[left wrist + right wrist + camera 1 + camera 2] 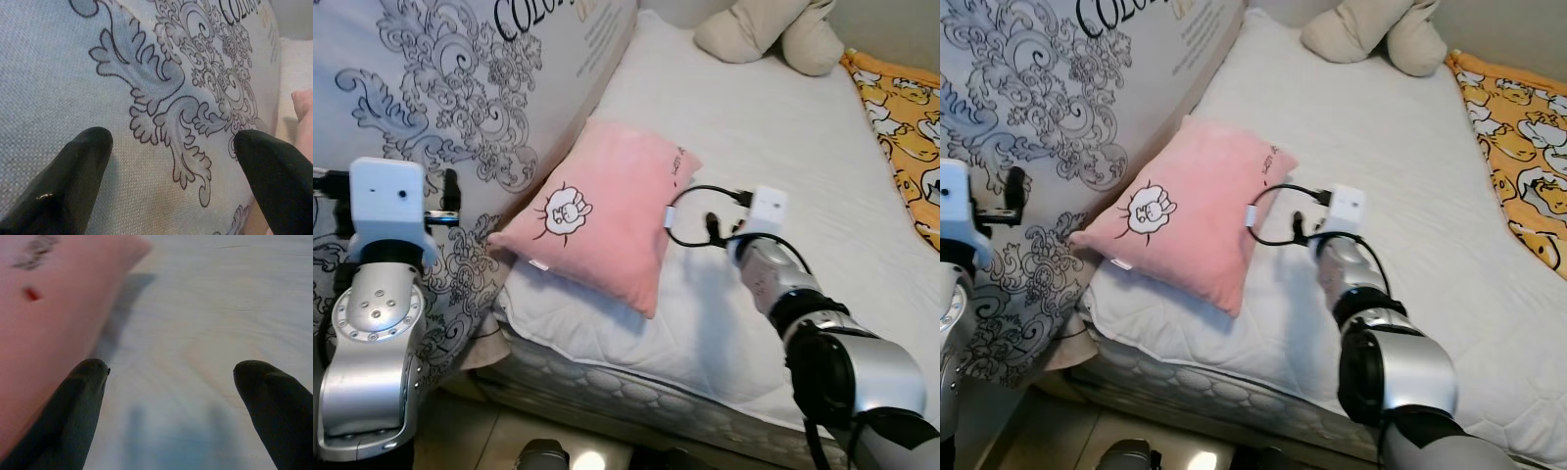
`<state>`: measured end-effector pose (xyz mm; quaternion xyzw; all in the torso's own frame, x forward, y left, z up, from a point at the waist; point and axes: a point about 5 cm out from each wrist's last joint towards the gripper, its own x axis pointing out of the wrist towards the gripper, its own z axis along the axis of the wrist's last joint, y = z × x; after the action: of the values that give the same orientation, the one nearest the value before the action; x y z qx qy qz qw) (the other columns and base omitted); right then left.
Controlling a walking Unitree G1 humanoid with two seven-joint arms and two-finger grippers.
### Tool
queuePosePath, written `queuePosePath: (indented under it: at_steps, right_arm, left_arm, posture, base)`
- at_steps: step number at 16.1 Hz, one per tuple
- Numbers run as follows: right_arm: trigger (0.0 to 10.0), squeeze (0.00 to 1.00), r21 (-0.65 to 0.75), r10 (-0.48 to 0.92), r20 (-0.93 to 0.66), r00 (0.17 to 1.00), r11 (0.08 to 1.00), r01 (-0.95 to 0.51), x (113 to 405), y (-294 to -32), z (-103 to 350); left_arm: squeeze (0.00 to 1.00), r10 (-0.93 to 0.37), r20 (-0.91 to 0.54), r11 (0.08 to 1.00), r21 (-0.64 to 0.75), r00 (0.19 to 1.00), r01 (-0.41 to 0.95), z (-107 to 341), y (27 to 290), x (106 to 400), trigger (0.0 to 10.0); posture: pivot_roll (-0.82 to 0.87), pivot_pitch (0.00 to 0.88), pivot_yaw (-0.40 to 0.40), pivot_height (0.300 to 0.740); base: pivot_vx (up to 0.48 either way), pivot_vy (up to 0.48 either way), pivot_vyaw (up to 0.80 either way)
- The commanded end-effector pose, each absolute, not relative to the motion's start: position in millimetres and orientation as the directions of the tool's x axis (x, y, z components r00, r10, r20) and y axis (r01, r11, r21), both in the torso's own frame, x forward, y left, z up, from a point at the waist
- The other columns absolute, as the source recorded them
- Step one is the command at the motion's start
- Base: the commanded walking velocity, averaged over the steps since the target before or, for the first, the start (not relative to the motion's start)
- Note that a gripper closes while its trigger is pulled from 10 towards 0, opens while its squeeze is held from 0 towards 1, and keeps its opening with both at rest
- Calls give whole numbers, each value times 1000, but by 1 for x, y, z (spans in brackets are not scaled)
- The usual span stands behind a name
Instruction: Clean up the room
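Your right gripper (168, 406) hangs just above the bed sheet (783, 147), its two black fingers (80, 401) spread wide with nothing between them; the pink pillow (602, 211) sits just beside the gripper, on the robot's left of it. In the head views the right arm reaches out over the mattress, a black cable (700, 196) looping from the white wrist housing (766, 208) back to the arm.

The pillow is a soft, plush square with a small white cartoon creature (568, 208) drawn on its face and a little line of dark writing near one corner. It lies tilted on the sheet near the bed's edge, one side leaning against a tall panel (460, 98) of pale woven cloth printed with grey-blue scrollwork and large black letters.

Your left gripper (171, 176) is held up close to that patterned panel, fingers parted and empty.

The sheet is smooth white fabric over a quilted mattress (636, 382). At the far end rests a beige stuffed toy (773, 29), and an orange blanket (906, 127) with cartoon figures lies along the robot's right.
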<state>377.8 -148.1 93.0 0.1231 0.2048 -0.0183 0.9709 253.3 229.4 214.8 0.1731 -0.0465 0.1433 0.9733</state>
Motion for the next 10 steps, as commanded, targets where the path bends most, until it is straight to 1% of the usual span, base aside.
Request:
queuePosePath:
  at_steps: [1, 3, 4, 6, 10]
  right_arm:
    - [10000, 0, 236, 56, -414, 909, 970, 48, 379, -141, 95]
    - [10000, 0, 289, 170, -417, 893, 956, -47, 378, -111, 95]
    - [10000, 0, 297, 187, -419, 888, 953, -61, 377, -106, 94]
    - [10000, 0, 348, 271, -427, 863, 930, -120, 372, -86, 90]
    - [10000, 0, 401, 359, -405, 841, 896, -189, 369, -68, 91]
  left_arm:
    - [0, 268, 148, 899, 317, 952, -303, 218, 227, 252, 10000]
    - [0, 271, 142, 900, 313, 952, -303, 218, 225, 252, 10000]
    - [0, 271, 142, 901, 312, 952, -302, 218, 225, 252, 10000]
    - [0, 268, 138, 903, 309, 954, -298, 218, 223, 254, 10000]
    - [0, 264, 139, 904, 309, 954, -296, 218, 222, 257, 10000]
  posture:
    - [415, 146, -133, 740]
    - [409, 144, -137, 740]
    - [408, 144, -138, 740]
    - [401, 144, -138, 740]
    - [392, 138, -137, 740]
  base:
    - [0, 0, 0]
    - [0, 0, 0]
    - [0, 0, 0]
    - [0, 0, 0]
    - [0, 0, 0]
